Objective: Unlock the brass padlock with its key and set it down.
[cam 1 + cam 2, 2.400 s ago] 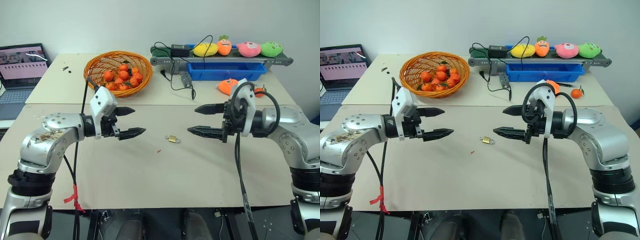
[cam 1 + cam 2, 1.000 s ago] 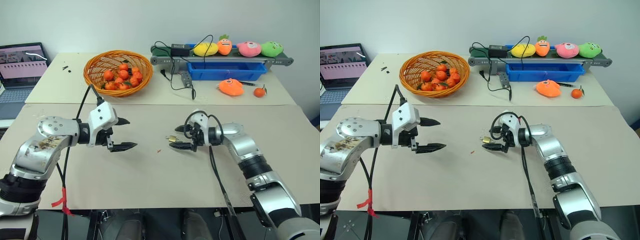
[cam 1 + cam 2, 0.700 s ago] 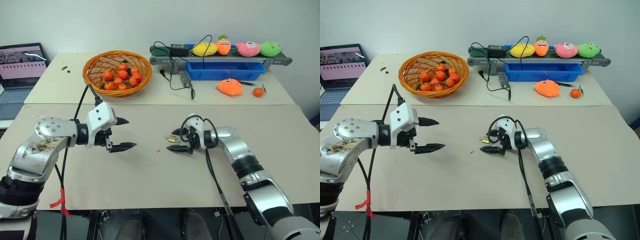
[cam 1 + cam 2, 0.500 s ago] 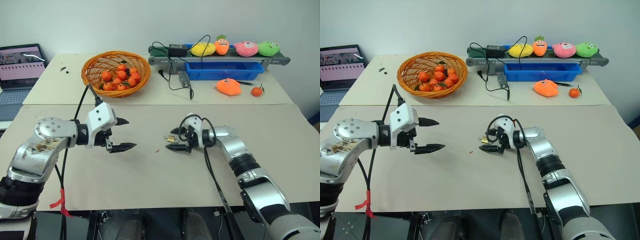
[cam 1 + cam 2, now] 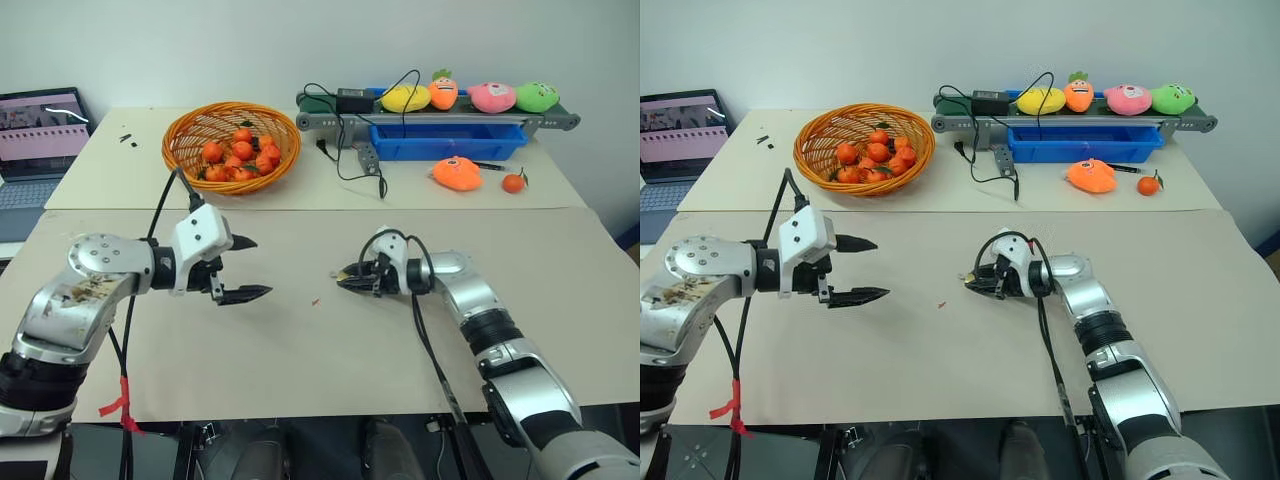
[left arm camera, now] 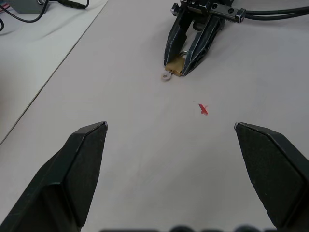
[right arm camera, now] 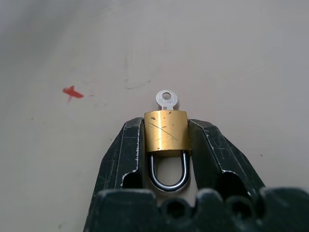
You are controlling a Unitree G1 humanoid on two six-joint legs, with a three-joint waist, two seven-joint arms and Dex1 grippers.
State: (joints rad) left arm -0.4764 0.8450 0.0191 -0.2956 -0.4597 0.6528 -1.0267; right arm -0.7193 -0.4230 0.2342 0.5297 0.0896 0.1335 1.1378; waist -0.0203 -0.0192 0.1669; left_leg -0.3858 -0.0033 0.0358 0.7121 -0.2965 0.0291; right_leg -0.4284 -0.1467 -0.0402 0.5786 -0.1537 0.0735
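We see in the R wrist view what the head views can't resolve: the brass padlock sits on the counter squeezed betw. both fingers of the right end effector, shackle toward the wrist, key sticking out of the body. L wrist view shows a red mark nearby. The left end effector hovers wide, well apart. Vs 1 s ago, R fingers have narrowed onto the lock.
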